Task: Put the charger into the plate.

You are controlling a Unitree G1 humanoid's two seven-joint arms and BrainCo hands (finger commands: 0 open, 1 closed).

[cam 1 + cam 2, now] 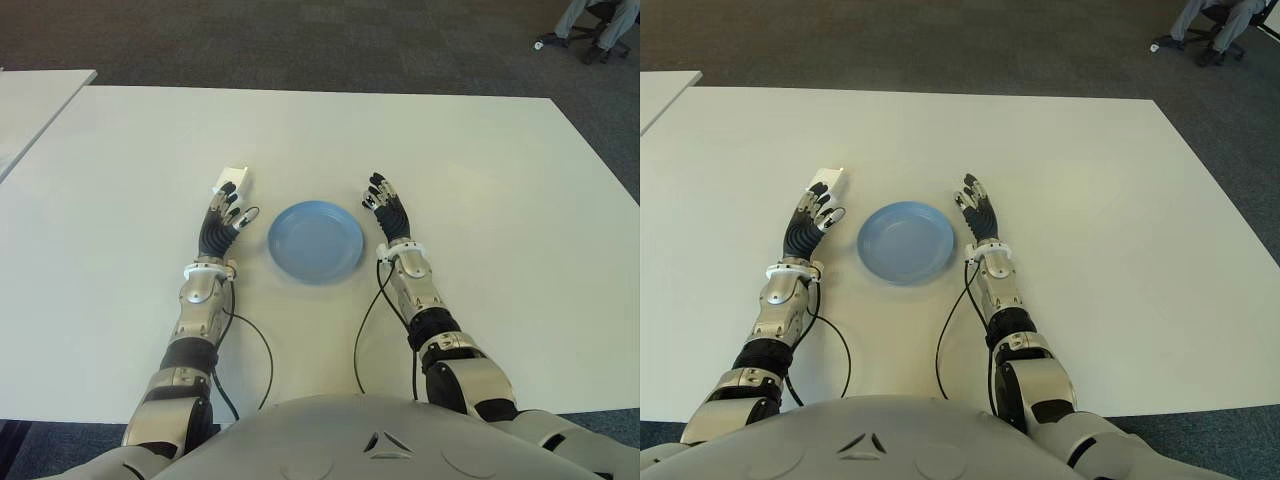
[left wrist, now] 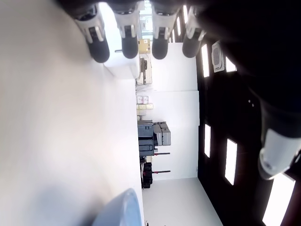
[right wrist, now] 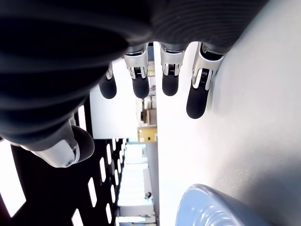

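Observation:
A small white charger (image 1: pixel 233 179) lies on the white table (image 1: pixel 480 200), left of and a little beyond the blue plate (image 1: pixel 316 241). My left hand (image 1: pixel 222 224) is stretched toward the charger, its fingertips (image 1: pixel 231 199) at the charger's near edge, fingers spread and holding nothing. The left wrist view shows the charger (image 2: pixel 123 70) just past the straight fingertips (image 2: pixel 129 47). My right hand (image 1: pixel 387 210) shows just right of the plate, fingers extended and empty. The plate holds nothing.
A second white table (image 1: pixel 35 105) stands at the far left. Dark carpet lies beyond the table, with a seated person's legs and a chair base (image 1: pixel 590 30) at the far right corner. Black cables (image 1: pixel 262 350) trail from both wrists.

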